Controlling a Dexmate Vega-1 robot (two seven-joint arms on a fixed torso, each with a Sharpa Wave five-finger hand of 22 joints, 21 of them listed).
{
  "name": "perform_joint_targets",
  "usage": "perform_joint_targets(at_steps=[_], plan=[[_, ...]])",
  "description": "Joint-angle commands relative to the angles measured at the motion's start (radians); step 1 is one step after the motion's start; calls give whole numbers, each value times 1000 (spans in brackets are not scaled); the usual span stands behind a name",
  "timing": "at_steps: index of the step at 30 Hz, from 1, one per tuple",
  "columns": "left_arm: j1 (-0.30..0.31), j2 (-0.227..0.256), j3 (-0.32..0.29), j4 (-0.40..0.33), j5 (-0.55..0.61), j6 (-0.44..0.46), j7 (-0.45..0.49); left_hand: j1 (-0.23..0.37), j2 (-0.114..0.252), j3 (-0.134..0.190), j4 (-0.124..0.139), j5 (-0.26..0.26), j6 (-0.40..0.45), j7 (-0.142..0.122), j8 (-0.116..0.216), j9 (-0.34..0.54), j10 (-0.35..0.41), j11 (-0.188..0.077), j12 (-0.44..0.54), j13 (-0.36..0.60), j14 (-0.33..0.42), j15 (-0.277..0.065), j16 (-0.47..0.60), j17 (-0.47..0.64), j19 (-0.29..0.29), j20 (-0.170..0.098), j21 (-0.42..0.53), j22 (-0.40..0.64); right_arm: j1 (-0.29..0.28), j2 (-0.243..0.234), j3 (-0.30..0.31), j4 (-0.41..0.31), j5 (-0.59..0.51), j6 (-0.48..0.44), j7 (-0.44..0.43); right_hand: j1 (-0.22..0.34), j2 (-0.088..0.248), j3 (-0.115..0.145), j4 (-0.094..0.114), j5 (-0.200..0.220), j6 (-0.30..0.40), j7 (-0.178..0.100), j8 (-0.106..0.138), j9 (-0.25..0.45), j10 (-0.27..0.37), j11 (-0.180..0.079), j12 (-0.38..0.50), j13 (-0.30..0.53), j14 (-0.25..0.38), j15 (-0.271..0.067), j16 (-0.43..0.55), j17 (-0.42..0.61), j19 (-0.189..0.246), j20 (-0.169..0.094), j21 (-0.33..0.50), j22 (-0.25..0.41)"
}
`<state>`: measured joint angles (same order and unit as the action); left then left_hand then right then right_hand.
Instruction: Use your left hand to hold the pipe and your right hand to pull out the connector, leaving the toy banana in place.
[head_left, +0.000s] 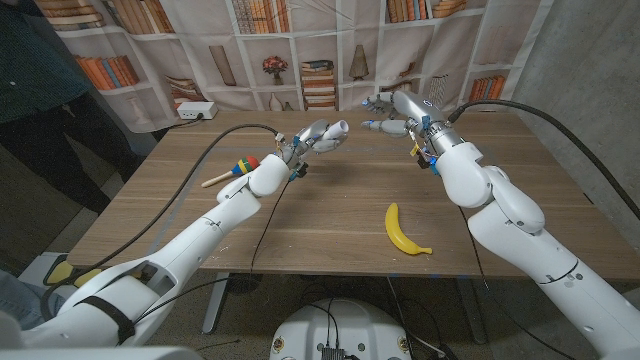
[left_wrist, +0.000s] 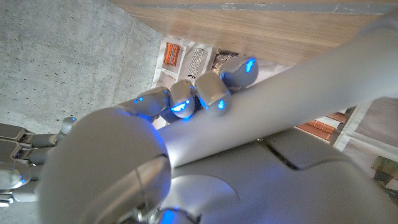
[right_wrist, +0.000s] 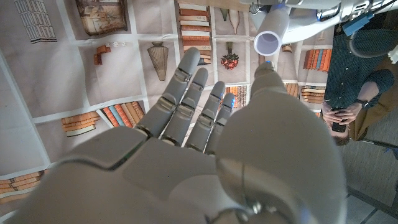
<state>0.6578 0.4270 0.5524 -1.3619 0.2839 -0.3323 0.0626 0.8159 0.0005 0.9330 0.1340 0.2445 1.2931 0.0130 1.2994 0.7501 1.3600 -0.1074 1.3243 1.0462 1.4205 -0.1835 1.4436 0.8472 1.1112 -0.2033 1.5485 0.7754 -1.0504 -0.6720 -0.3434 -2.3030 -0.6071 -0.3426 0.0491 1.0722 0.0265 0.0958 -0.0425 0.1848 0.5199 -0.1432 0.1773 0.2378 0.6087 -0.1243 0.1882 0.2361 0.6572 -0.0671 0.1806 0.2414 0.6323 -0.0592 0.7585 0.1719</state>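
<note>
My left hand (head_left: 308, 140) is raised above the table's middle back and grips a white pipe (head_left: 333, 128). In the left wrist view its fingers (left_wrist: 205, 93) wrap around the pipe (left_wrist: 298, 106). The pipe's open round end (right_wrist: 268, 42) faces my right hand (right_wrist: 205, 124), whose fingers are spread and hold nothing. That right hand (head_left: 393, 108) hovers a short way to the right of the pipe's end, apart from it. I cannot make out a connector. The yellow toy banana (head_left: 403, 230) lies on the table at the front right.
A colourful maraca toy (head_left: 235, 170) with a wooden handle lies left of my left hand. A white power strip (head_left: 195, 110) sits at the table's back left. A person (right_wrist: 348, 81) stands at the left of the table. A bookshelf backdrop hangs behind.
</note>
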Motion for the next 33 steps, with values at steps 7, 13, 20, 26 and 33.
perform_joint_targets(at_steps=[7,13,20,26,33], plan=[[13,13,-5,-28,-26,-42,-27,3,4,6,5,5,-2,3,7,4,-3,-1,11,15,-3,-4,7,3,-4,-6,1,4,84,9,-81,99,5,92,30,-13,-27,-18,-6,19,-43,-23,10,-8,-53,-13,9,-15,-86,-82,1,-1,-23,-81,-34,-2],[19,15,-12,-42,-38,-45,-42,0,4,6,8,6,-3,2,8,3,-1,-1,6,-1,-4,-4,8,4,-4,-6,3,9,104,24,-96,131,11,120,29,1,-28,-16,-15,26,-34,-37,17,-10,-50,-25,16,-19,-105,-97,4,-1,-33,-97,-47,-2],[23,14,-13,-50,-36,-31,-51,1,5,6,7,7,-3,0,11,3,-8,-2,18,14,-4,-4,6,3,2,-6,2,0,117,32,-112,139,0,133,34,8,-24,-17,-19,32,-29,-47,21,-13,-60,-27,17,-24,-116,-113,9,-1,-28,-106,-55,-1],[27,14,-15,-55,-41,-26,-58,0,4,6,7,7,-3,0,12,0,-6,-2,17,9,-5,-3,4,0,0,-7,3,1,131,44,-119,158,2,154,31,16,-19,-16,-24,37,-14,-53,28,-15,-57,-28,23,-28,-110,-128,19,-1,-23,-117,-61,0],[36,9,-20,-61,-43,-11,-49,-2,3,6,9,7,-4,-3,17,6,-8,-4,16,5,-7,-4,3,0,-3,-7,-1,-5,133,50,-120,168,7,169,29,14,-12,-23,-22,41,2,-60,33,-18,-29,-37,39,-33,-43,-148,47,-1,6,-142,-63,4]])
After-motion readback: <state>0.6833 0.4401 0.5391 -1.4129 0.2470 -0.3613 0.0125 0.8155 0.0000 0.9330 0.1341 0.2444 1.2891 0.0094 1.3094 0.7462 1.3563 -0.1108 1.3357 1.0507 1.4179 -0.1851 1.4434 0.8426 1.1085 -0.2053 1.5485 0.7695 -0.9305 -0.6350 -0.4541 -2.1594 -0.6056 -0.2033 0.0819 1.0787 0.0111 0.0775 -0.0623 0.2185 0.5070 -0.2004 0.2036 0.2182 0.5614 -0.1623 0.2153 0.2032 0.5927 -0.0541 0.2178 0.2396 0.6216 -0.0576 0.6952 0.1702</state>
